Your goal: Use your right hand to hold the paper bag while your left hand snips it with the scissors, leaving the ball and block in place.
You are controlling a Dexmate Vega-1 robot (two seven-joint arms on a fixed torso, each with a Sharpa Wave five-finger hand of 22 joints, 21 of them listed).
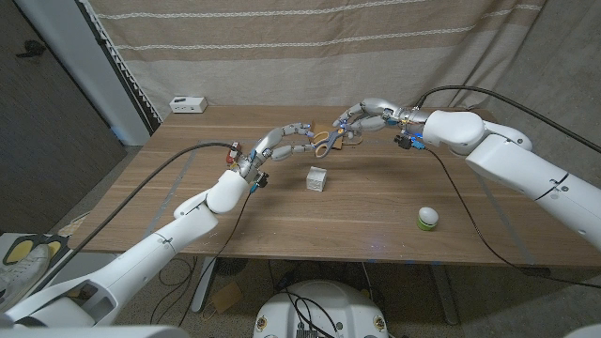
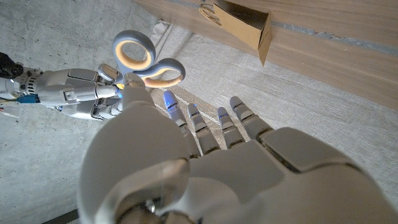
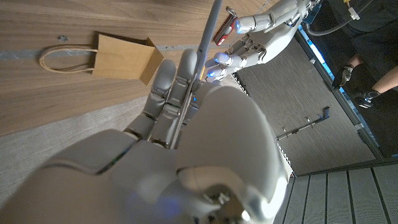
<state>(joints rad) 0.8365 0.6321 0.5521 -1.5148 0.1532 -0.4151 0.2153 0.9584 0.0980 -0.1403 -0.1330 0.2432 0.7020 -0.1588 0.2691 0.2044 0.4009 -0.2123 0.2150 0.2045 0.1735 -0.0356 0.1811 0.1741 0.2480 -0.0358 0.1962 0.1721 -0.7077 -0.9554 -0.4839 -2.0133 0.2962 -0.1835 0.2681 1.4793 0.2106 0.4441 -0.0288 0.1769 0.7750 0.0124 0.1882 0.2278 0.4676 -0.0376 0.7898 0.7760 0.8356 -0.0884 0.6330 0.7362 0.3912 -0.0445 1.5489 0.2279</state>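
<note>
Over the wooden surface the right hand seems to hold the scissors by the blades, handles toward the wide, empty left hand, with the paper bag lying flat just past both.

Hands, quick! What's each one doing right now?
Left hand: open, fingers spread, beside the scissors handles.
Right hand: holding the scissors by the blade.
</note>
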